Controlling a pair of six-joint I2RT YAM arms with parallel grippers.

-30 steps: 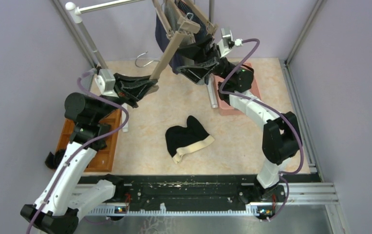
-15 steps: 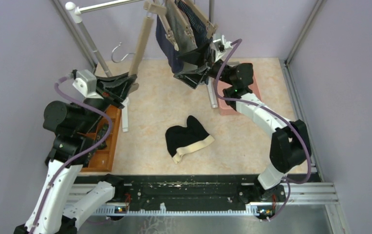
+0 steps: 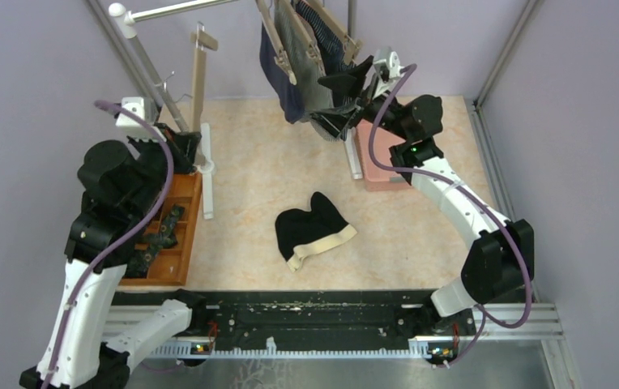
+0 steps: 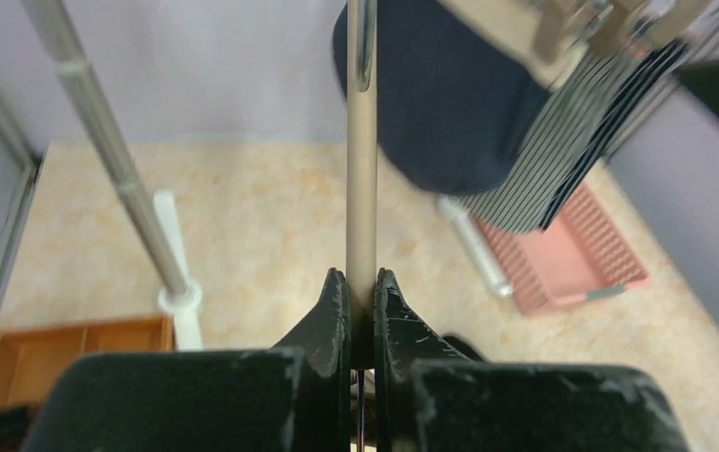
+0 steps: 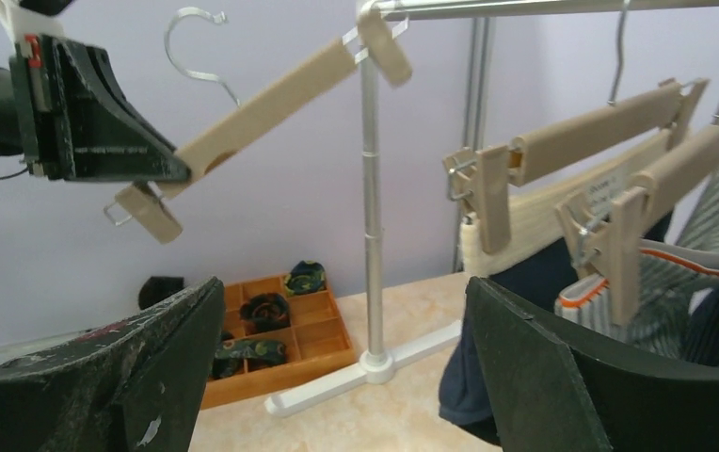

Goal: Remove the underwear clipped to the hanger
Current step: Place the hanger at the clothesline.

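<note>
1. Clamps the left fingers point(image 4: 360, 292) shut on the bar of an empty hanger point(image 3: 198, 77), near one clip end, with its hook free of the rail point(image 3: 185, 8). Seems meant to hold the stripped hanger well to the left, out of the way of the clothes.
2. Leaves the black underwear point(image 3: 310, 223), beige waistband showing, crumpled on the bench point(image 3: 420, 235) between the two arms and touching nothing else. Counts as one pair already off its clips.
3. Shows three more pairs hanging from clip hangers at the back: the navy pair point(image 4: 440, 104), the grey-striped pair point(image 4: 535, 160) and the pinstriped pair point(image 3: 326, 40). Hangs them bunched close, cloth against cloth, so most of the task remains.
4. Spreads the right fingers point(image 3: 337, 101) wide and empty, just beside the lower part of that bunch. Looks like readiness to take hold of one pair and pull it from its clips.
5. Calls for care in closing on a single layer; risks catching a neighbouring pair or setting the hangers swinging on the rail.
6. Sets the wooden tray point(image 3: 181, 259) of dark bundles point(image 3: 164, 231) off to the left, apart from all this.
</note>
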